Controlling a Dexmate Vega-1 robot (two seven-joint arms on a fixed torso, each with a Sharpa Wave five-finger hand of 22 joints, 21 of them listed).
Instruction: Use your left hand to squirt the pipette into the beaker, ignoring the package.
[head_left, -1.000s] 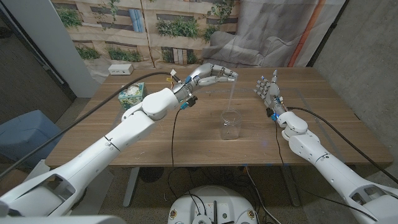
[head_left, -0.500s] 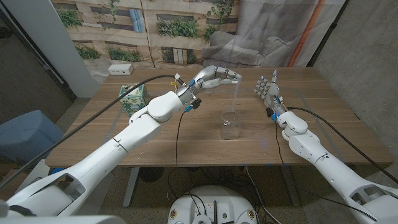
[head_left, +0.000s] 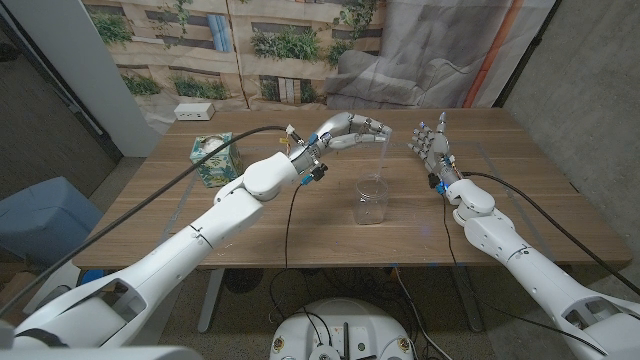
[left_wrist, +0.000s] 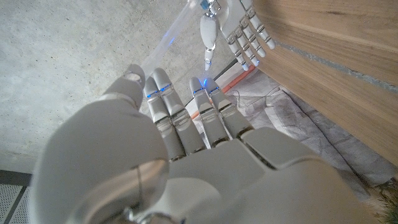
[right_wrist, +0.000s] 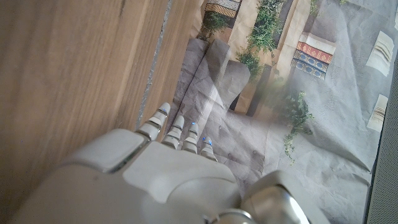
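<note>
My left hand (head_left: 352, 129) hovers above and behind the clear glass beaker (head_left: 371, 200), which stands upright mid-table. Its fingers are curled around a clear pipette (head_left: 383, 150) whose thin tube points down toward the beaker's mouth; the tube is faint in the head view. In the left wrist view the pipette (left_wrist: 169, 38) reaches out past the curled fingers (left_wrist: 186, 121) of my left hand (left_wrist: 186, 162). My right hand (head_left: 432, 146) stands upright to the right of the beaker, fingers apart and holding nothing. It also appears in the left wrist view (left_wrist: 239, 28).
A green package (head_left: 213, 158) lies on the table's left side, behind my left arm. A white power strip (head_left: 195, 112) sits at the far left edge. The wooden table (head_left: 300, 225) has bare room in front of the beaker. A printed backdrop hangs behind.
My left hand has moved a little to the right and down, carrying the pipette, so its tube now hangs nearer over the beaker. The right hand has stayed still.
</note>
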